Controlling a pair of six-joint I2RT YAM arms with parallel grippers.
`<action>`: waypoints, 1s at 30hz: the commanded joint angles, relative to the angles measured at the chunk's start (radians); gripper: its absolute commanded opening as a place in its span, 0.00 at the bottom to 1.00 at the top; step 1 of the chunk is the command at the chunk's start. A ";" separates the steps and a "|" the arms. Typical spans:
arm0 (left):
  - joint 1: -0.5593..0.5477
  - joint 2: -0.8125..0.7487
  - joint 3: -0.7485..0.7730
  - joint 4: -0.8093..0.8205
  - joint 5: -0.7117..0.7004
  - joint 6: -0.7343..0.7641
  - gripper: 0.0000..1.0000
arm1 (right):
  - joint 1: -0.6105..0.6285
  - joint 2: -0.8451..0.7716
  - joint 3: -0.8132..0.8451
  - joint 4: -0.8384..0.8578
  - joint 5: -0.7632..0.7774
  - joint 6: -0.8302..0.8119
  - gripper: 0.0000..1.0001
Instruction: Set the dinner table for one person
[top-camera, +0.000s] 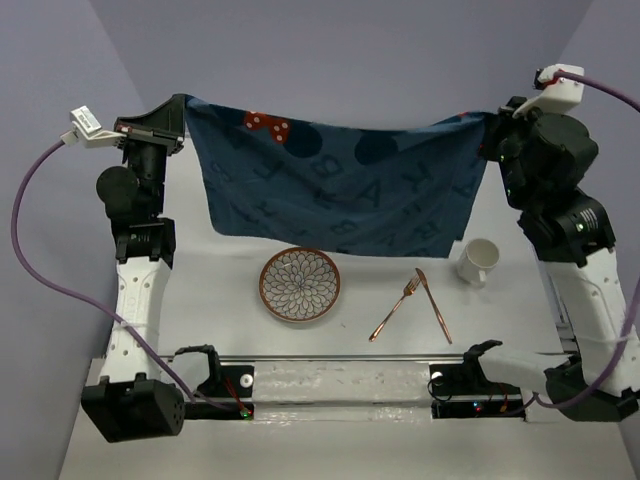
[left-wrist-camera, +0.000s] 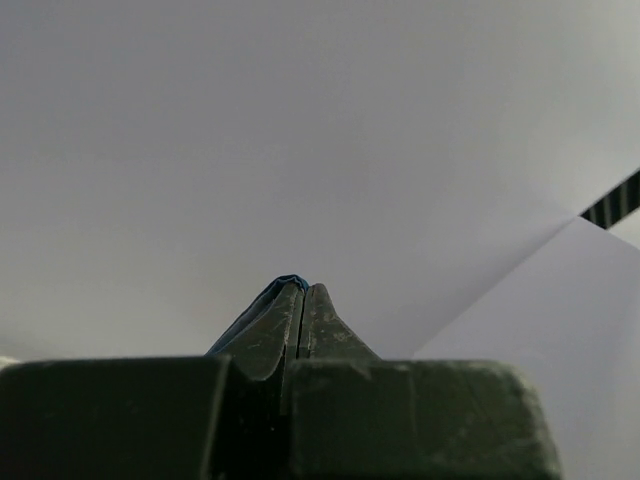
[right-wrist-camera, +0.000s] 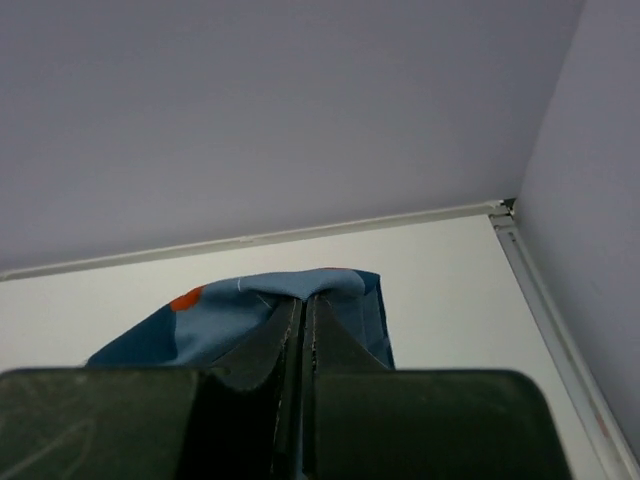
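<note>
Both grippers hold a dark blue cloth mat (top-camera: 330, 185) up in the air by its top corners, stretched between them above the far part of the white dinner table (top-camera: 230, 300). My left gripper (top-camera: 178, 108) is shut on the mat's left corner (left-wrist-camera: 285, 283). My right gripper (top-camera: 490, 125) is shut on the right corner (right-wrist-camera: 300, 290). On the table lie a patterned plate (top-camera: 300, 285), a copper fork (top-camera: 394, 310), a copper knife (top-camera: 433, 305) and a white mug (top-camera: 479, 262).
Grey walls close in the table at the back and both sides. The arm bases and a metal rail (top-camera: 340, 360) run along the near edge. The mat's lower edge hangs just behind the plate and cutlery.
</note>
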 joint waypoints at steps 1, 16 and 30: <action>0.056 0.101 -0.020 0.020 -0.046 -0.004 0.00 | -0.150 0.135 0.027 0.008 -0.172 -0.002 0.00; 0.082 0.445 0.383 -0.023 0.047 0.019 0.00 | -0.373 0.720 0.815 -0.124 -0.390 0.003 0.00; 0.085 0.367 -0.339 0.321 0.037 -0.016 0.00 | -0.373 0.350 -0.479 0.439 -0.619 0.196 0.00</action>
